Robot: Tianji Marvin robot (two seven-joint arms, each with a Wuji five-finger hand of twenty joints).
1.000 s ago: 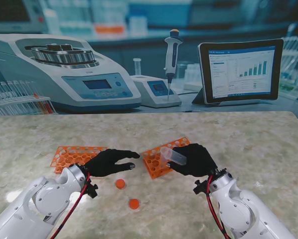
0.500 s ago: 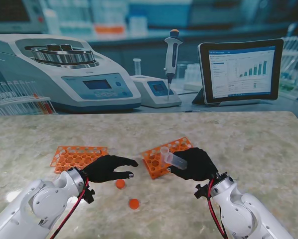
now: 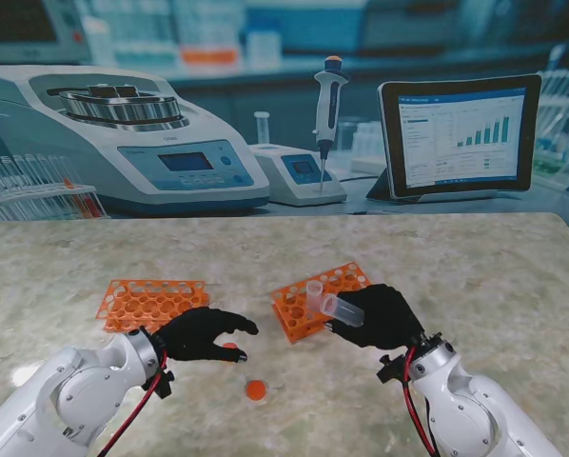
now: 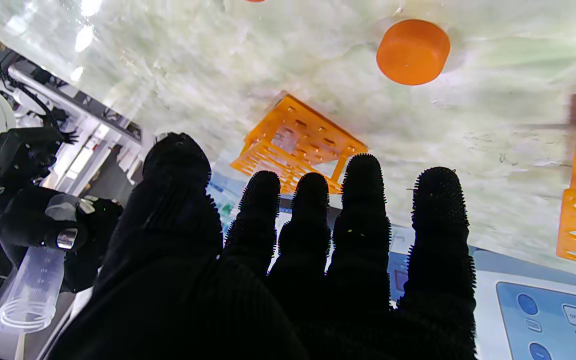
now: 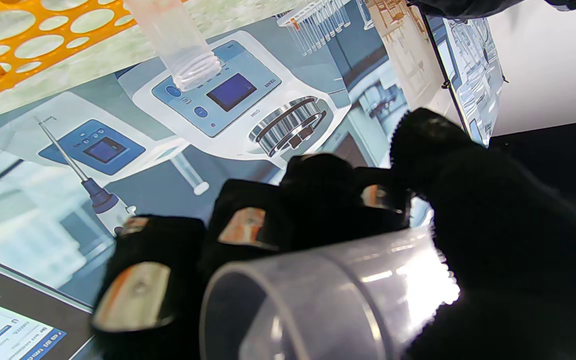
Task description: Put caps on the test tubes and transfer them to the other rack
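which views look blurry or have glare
Stand view: the backdrop is soft, the table sharp. Left wrist view: the table top is smeared with bright glare spots, the cap crisp. Right wrist view: strong glare on the tube in the right robot hand.

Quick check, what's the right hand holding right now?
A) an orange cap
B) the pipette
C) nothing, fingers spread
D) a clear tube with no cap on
D: the right hand is closed around a clear tube lying tilted in its fingers, and the right wrist view shows the tube's mouth open. One orange cap lies in the open on the table.
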